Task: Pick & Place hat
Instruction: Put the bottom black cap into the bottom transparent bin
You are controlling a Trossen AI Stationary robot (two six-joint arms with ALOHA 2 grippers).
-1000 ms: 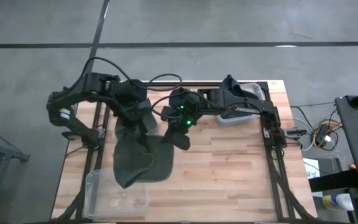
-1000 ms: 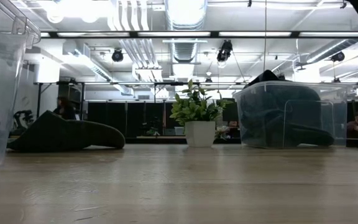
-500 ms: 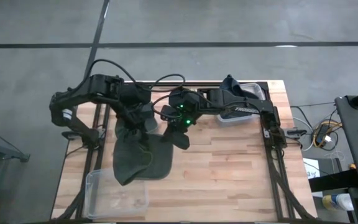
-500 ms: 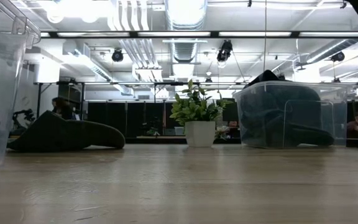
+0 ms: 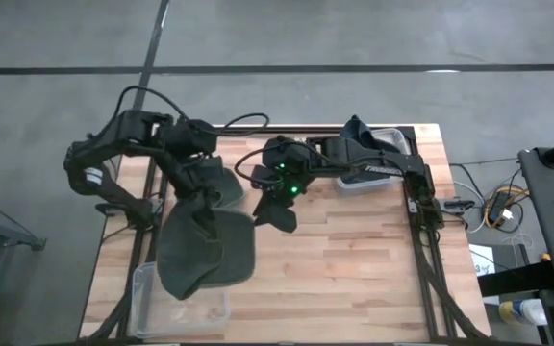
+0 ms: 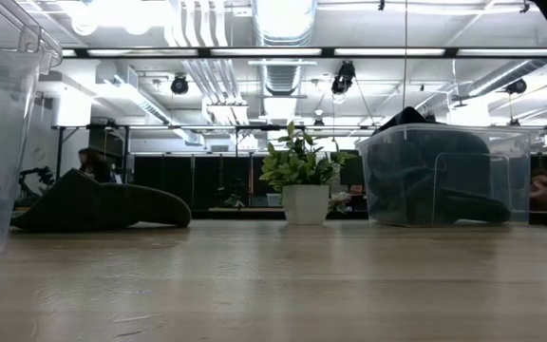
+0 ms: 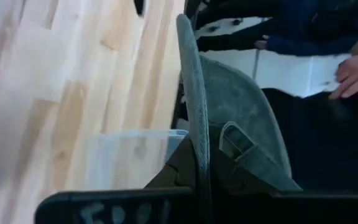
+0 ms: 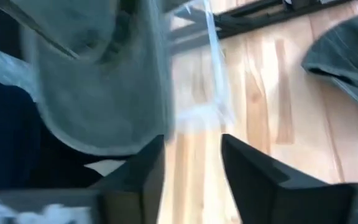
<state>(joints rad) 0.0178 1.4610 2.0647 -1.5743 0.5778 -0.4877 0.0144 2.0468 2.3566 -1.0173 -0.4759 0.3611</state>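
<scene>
The dark green hat (image 5: 205, 252) hangs over the table's near left, partly above a clear bin (image 5: 183, 306). My left gripper (image 5: 203, 187) is shut on the hat's far end. In the left wrist view the brim (image 7: 191, 93) shows edge-on with the crown (image 7: 244, 112) beside it. My right gripper (image 5: 279, 207) stands open to the right of the hat, apart from it, and nothing lies between its fingers (image 8: 253, 177). My left gripper pinches the hat's brim (image 7: 196, 163) between its two fingers, at the hat's far end. The brim stands edge-on out of the fingers and the crown bulges to one side. The rest of the hat hangs toward the table's near edge, above the clear bin.
A second clear bin (image 5: 378, 154) with dark hats stands at the far right. In the low view a dark hat (image 6: 103, 204) lies on the table top, left of a potted plant (image 6: 302, 185). A person's hand (image 7: 356, 68) shows beyond the table.
My left gripper has gone up and toward the table's left edge with the hat. The hat has come away from my right gripper and swung toward the near left, over the clear bin. My right gripper has stayed where it was.
</scene>
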